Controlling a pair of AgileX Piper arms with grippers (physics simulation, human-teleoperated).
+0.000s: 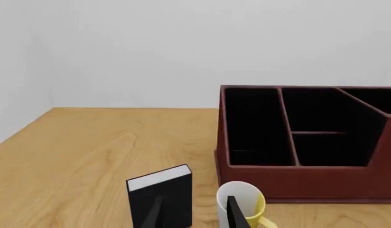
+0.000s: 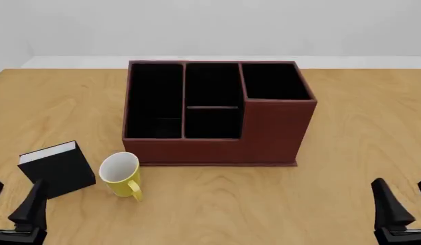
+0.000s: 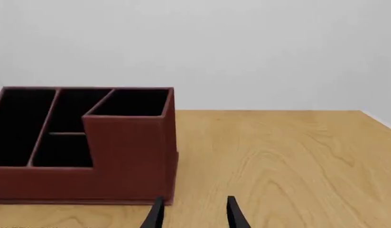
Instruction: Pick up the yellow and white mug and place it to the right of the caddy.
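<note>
Nearest the camera in the front view, both end effectors sit low at the near edge of the worktop (image 2: 347, 127): the left end effector (image 2: 16, 204) by the near left corner, the right end effector (image 2: 402, 200) by the near right corner, each with its dark fingers spread apart and holding nothing. Just beyond the left one, a black book (image 2: 59, 170) with white pages stands tilted on the wood near the left part of the near edge. Beside it, toward the middle, is the mug (image 2: 121, 174), yellow outside and white inside, standing upright with its mouth turned up and its handle pointing to the near edge. It lies close to the near left corner of the caddy (image 2: 217, 109), apart from it by a narrow strip of wood. That reddish-brown box fills the middle of the worktop, with black-lined compartments and a taller section at its right end. From the left wrist view the book (image 1: 161, 197) and mug (image 1: 243, 204) lie right ahead of the fingers, the caddy (image 1: 309, 142) behind them. From the right wrist view the caddy's (image 3: 129, 156) tall end shows, with bare wood past the fingers (image 3: 234, 214).
</note>
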